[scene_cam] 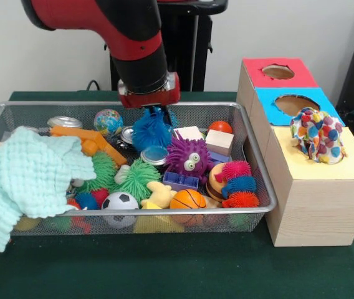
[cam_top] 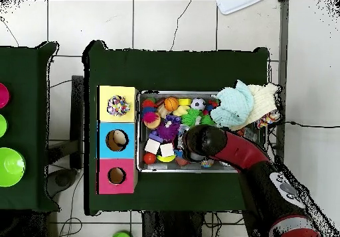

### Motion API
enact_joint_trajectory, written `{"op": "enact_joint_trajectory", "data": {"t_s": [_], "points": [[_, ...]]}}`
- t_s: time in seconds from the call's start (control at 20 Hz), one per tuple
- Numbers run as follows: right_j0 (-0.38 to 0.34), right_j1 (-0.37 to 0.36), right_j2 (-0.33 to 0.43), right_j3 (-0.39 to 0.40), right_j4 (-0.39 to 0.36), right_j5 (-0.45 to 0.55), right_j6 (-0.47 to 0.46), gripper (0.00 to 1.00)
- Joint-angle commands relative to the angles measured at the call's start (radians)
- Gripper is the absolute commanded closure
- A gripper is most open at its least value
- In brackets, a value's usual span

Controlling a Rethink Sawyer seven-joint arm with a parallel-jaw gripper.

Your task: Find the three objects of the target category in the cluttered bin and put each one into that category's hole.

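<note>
My gripper (scene_cam: 155,115) hangs over the back middle of the wire bin (scene_cam: 261,180), shut on the top of a blue spiky ball (scene_cam: 152,132) that sits low among the toys. In the overhead view the arm (cam_top: 219,145) covers both the gripper and the ball. Right of the bin stands a wooden box with a red top (scene_cam: 255,68), a blue top (scene_cam: 267,112) and a yellow top (scene_cam: 351,165), each with a hole. A spotted, many-coloured soft toy (scene_cam: 317,134) sits in the yellow hole. A purple spiky toy with eyes (scene_cam: 189,156) and a green spiky ball (scene_cam: 138,177) lie close by.
A mint knitted cloth (scene_cam: 30,171) drapes over the bin's left end. Around the ball lie tin lids (scene_cam: 155,156), a wooden block (scene_cam: 219,141), a small globe (scene_cam: 107,121), a basketball (scene_cam: 187,199), a football (scene_cam: 119,201) and a striped spiky caterpillar (scene_cam: 236,184).
</note>
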Motion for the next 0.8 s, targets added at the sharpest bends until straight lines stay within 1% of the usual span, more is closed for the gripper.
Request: {"op": "enact_joint_trajectory", "data": {"t_s": [0.05,0.3,0.8], "points": [[0.050,-0.030,0.094,0.066,0.093,0.031,0.175,1.00],[0.058,-0.060,0.083,0.094,0.114,0.030,0.166,1.00],[0.080,-0.056,0.056,0.085,0.127,0.025,0.163,1.00]]}}
